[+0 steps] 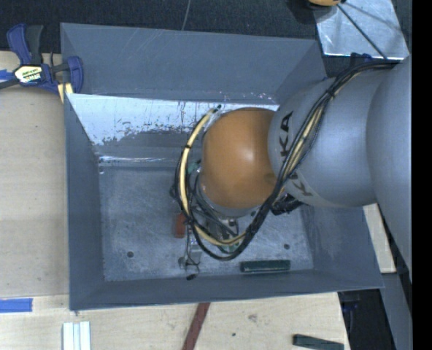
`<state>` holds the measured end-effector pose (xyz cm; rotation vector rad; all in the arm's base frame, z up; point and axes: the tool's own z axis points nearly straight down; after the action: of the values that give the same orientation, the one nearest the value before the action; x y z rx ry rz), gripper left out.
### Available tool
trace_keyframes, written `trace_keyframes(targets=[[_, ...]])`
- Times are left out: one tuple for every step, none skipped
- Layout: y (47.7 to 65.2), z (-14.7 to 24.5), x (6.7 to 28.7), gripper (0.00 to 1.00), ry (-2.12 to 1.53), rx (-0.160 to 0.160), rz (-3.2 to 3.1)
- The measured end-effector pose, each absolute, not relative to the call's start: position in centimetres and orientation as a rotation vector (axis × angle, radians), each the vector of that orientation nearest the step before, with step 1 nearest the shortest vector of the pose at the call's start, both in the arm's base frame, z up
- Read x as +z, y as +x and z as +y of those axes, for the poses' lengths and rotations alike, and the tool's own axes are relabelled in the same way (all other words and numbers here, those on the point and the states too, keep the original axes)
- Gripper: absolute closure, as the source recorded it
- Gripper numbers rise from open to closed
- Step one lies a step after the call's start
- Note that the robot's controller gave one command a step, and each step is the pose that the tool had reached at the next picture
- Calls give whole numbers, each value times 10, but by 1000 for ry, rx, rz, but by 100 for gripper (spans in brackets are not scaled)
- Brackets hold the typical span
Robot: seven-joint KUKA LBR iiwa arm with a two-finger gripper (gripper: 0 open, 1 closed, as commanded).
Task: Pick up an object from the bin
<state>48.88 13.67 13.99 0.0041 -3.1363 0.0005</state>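
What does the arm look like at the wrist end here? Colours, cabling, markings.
Arm: bulky, rounded silver-grey links. The wrist carries a smooth orange dome cover. Black and yellow cables run along the link and loop under the cover. Black lettering sits on the link beside the cover, partly hidden by cables. Gripper: a slim dark metal end below the cover.

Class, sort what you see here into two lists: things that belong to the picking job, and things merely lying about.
Belongs to the job: gripper; grey bin; small reddish-brown piece beside the gripper; dark green bar by the bin's near wall.
Lying about: dark bar outside the bin's near right corner; brown strip below the bin.
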Motion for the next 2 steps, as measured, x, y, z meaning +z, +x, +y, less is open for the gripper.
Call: trace_keyframes(targets=[[491,136,143,0,0,-1,-3144],[540,116,119,0,88,-3,-3146]])
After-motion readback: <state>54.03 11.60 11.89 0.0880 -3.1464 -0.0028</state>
